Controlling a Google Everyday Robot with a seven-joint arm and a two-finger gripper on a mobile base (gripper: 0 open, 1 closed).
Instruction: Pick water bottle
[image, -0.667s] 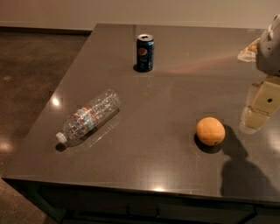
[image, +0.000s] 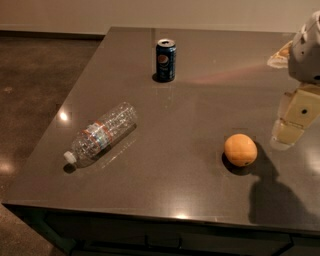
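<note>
The tool (image: 293, 125) hangs over the desk (image: 200, 170) at far right, its arm cut off there; the desk's right side too.

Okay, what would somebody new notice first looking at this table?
A bright orange sits right of centre on the dark table, with the gripper hanging near the picture's right edge. A clear water bottle lies on its side at left; a Pepsi can stands at the back.

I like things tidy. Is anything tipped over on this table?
The water bottle lies on its side near the table's left edge, though the Pepsi can stands upright. No spill shows. The gripper hangs at the right, near the orange.
</note>
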